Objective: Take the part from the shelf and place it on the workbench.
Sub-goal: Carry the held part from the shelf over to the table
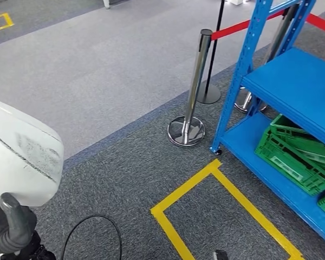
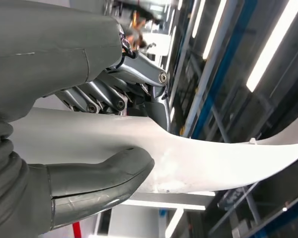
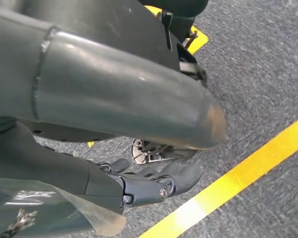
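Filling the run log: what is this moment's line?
left hand: holds white part | right hand: empty, over carpet | shelf: right, green crates | workbench: unseen

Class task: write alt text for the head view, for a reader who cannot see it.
The robot's left hand grips a large white curved part at lower left, above grey carpet. To the right stands a blue shelf with green crates on its lowest level, yellow floor tape in front, and chrome posts with a red belt behind.
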Tool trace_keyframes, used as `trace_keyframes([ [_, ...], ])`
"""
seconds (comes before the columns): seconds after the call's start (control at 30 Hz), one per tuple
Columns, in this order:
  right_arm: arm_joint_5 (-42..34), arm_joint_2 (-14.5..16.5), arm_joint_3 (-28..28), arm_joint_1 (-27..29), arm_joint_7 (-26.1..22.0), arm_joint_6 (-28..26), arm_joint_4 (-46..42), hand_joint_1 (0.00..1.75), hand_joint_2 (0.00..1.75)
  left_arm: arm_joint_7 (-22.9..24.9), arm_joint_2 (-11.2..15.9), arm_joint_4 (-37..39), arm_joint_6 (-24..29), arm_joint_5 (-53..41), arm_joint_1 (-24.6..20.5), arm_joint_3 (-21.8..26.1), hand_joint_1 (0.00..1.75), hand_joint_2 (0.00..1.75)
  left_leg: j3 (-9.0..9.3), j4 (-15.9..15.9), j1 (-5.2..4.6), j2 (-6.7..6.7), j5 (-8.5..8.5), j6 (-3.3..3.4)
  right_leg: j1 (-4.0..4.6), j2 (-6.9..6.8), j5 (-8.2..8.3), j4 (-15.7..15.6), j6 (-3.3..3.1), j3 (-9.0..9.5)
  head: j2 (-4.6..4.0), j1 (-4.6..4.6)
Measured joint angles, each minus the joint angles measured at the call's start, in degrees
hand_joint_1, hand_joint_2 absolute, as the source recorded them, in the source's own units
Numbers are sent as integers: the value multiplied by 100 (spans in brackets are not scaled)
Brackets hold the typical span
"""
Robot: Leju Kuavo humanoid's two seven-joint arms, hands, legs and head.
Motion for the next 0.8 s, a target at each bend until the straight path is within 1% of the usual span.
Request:
trace_keyframes([
  [0.03,-1,1,-16,-6,-2,3,0,0,0,0,2,0,3,-20,-9,-4,175,175,77,-132,-4,19,119,19,10,-83,-10,0,-4,10,0,0],
  [0.07,10,2,-23,-16,16,1,0,0,0,0,3,0,6,-29,-18,-5,175,175,252,-464,-15,71,312,53,18,-156,-23,-1,-5,27,0,0],
  [0.1,25,7,-27,-26,45,-4,0,0,0,0,3,0,6,-28,-29,-4,175,175,459,-852,-47,208,466,97,26,-217,-38,-3,1,45,0,2],
  [0.13,39,14,-30,-32,75,-13,0,0,0,0,2,-1,4,-23,-42,-4,175,175,633,-1199,-92,361,565,143,38,-272,-55,-3,16,57,0,-4],
  [0.17,48,27,-32,-34,96,-21,0,0,0,0,1,-2,1,-21,-51,-3,175,175,740,-1427,-135,482,608,183,49,-333,-69,-7,33,68,0,-3],
  [0.2,54,44,-34,-34,101,-27,0,0,0,0,1,-4,-3,-30,-55,-2,175,175,774,-1520,-171,552,592,210,60,-394,-79,-15,55,76,0,-6],
  [0.23,59,63,-37,-35,91,-29,-1,0,0,0,0,-8,-5,-51,-57,-1,175,175,768,-1552,-188,515,593,230,69,-465,-86,-28,78,91,0,-11],
  [0.27,64,82,-38,-41,74,-26,-3,0,0,0,-3,-15,-8,-78,-52,0,175,175,772,-1580,-176,440,610,255,68,-514,-98,-44,104,114,0,-6],
  [0.3,68,95,-38,-50,54,-21,-7,0,0,0,-6,-26,-9,-104,-49,1,175,175,786,-1621,-158,372,631,282,63,-460,-138,-27,130,116,0,-6],
  [0.33,72,104,-38,-62,36,-14,-9,0,0,0,-10,-35,-10,-127,-54,1,175,175,801,-1661,-138,303,653,311,57,-331,-225,80,152,75,0,-3],
  [0.37,79,107,-38,-70,25,-7,-11,0,0,0,-18,-44,-10,-146,-60,1,175,175,817,-1692,-114,237,672,334,48,-152,-368,323,170,-37,0,13],
  [0.4,95,108,-39,-73,28,0,-11,0,0,0,-23,-47,-9,-164,-64,1,175,175,818,-1701,-105,170,680,345,40,29,-539,680,179,-216,0,27],
  [0.43,118,108,-39,-71,49,4,-10,0,0,0,-27,-48,-5,-182,-67,1,175,175,815,-1699,-100,95,682,350,36,131,-696,1091,189,-428,0,40],
  [0.47,150,108,-40,-67,99,6,-10,0,0,0,-29,-48,3,-193,-60,1,175,175,816,-1694,-98,16,682,351,32,174,-778,1424,201,-619,0,53],
  [0.5,186,108,-40,-67,170,2,-9,0,0,0,-29,-48,15,-198,-49,2,175,175,819,-1688,-95,-65,681,351,27,188,-743,1570,210,-734,0,54],
  [0.53,214,108,-40,-72,236,-2,-9,0,0,0,-28,-48,26,-190,-37,3,175,175,824,-1677,-89,-153,677,345,19,199,-584,1481,220,-743,0,54],
  [0.57,233,108,-40,-81,278,-4,-9,0,0,-1,-24,-48,33,-177,-25,5,175,175,828,-1660,-78,-239,668,331,4,236,-342,1184,232,-650,0,54],
  [0.6,240,107,-39,-88,284,-3,-8,0,0,-1,-16,-49,31,-157,-12,9,175,175,825,-1636,-66,-320,654,309,-22,366,-124,807,248,-505,0,57],
  [0.63,238,105,-39,-92,259,3,-5,0,0,-1,-5,-56,20,-136,0,15,175,175,804,-1591,-62,-399,636,278,-51,527,18,451,258,-365,0,61],
  [0.67,234,103,-38,-93,226,9,-3,0,0,-1,8,-71,4,-123,15,23,175,175,773,-1557,-58,-468,628,243,-69,660,80,231,250,-262,0,62],
  [0.7,231,102,-38,-92,196,13,-1,0,0,0,21,-93,-15,-114,34,33,175,175,739,-1535,-53,-534,630,207,-74,751,71,138,231,-212,0,65],
  [0.73,228,101,-39,-93,175,15,1,0,0,0,36,-119,-30,-112,58,44,175,175,710,-1523,-48,-602,643,171,-62,732,63,116,196,-192,0,65],
  [0.77,227,99,-40,-95,156,19,-1,0,0,0,50,-145,-36,-114,85,57,175,175,692,-1528,-36,-659,656,140,-57,659,74,123,154,-180,0,64],
  [0.8,228,99,-41,-101,133,26,-3,0,0,-1,64,-173,-31,-120,110,69,175,175,673,-1498,-37,-615,640,113,-56,587,83,113,115,-170,0,59],
])
